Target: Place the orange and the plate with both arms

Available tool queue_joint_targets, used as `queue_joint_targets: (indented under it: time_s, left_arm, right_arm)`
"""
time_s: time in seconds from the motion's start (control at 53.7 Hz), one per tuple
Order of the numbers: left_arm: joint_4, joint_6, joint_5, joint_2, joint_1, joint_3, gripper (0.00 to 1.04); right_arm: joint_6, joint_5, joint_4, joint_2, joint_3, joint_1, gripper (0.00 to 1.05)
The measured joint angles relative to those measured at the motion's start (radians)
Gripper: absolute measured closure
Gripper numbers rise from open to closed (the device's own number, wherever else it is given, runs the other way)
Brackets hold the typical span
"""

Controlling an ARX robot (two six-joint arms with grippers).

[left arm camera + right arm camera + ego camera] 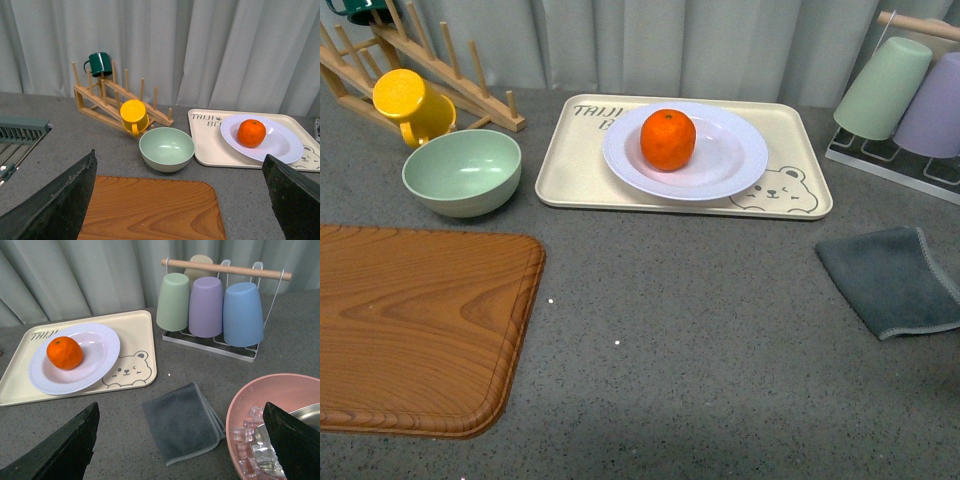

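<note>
orange on plate, plate on tray, arms well back

**progress**
- looks either just begun or already finished; cannot tell which from the pictures alone
- round bright orange fruit with dimpled skin (668, 139) resting in the large glossy white deep plate with ribbed rim (735, 160), toward the plate's 10 o'clock in the front view
- plate sitting on the beige rectangular bear-print tray (790, 125), at roughly 12 o'clock across the grey speckled counter (680, 310)
- if the aim is orange in plate and plate on tray, nothing left but to stay clear; if elsewhere, such as the brown wood-grain cutting board (415, 320) at 9 o'clock, all of it left

**end effectors**
- neither arm visible in the front view
- left gripper (180, 200): dark fingers (60, 200) spread wide at the frame edges, released, holding nothing
- right gripper (180, 440): dark fingers (65, 447) likewise spread wide, released, empty

**where the task's things lie relative to them**
- from the left wrist view, orange (251, 132) and plate (285, 145) well apart from the gripper, out past the pale green round bowl (166, 148)
- from the right wrist view, orange (64, 353) and plate (102, 352) also well apart, beyond the folded dark grey cloth (182, 422)
- no contact anywhere between grippers and fruit, plate or tray
</note>
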Motion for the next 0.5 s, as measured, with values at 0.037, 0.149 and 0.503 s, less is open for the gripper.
queue_joint_targets:
  time_s: [0.037,0.149,0.503]
  left_arm:
    - [0.000,0.000,0.000,0.000,0.000,0.000,0.06]
    - [0.000,0.000,-0.001,0.000,0.000,0.000,0.06]
    - [0.000,0.000,0.000,0.000,0.000,0.000,0.06]
  right_arm:
    - [0.000,0.000,0.000,-0.005,0.000,0.000,0.09]
    - [0.000,-0.001,-0.004,0.008,-0.004,-0.001,0.09]
    - [-0.163,-0.126,0.464,-0.089,-0.208,-0.073,0.63]
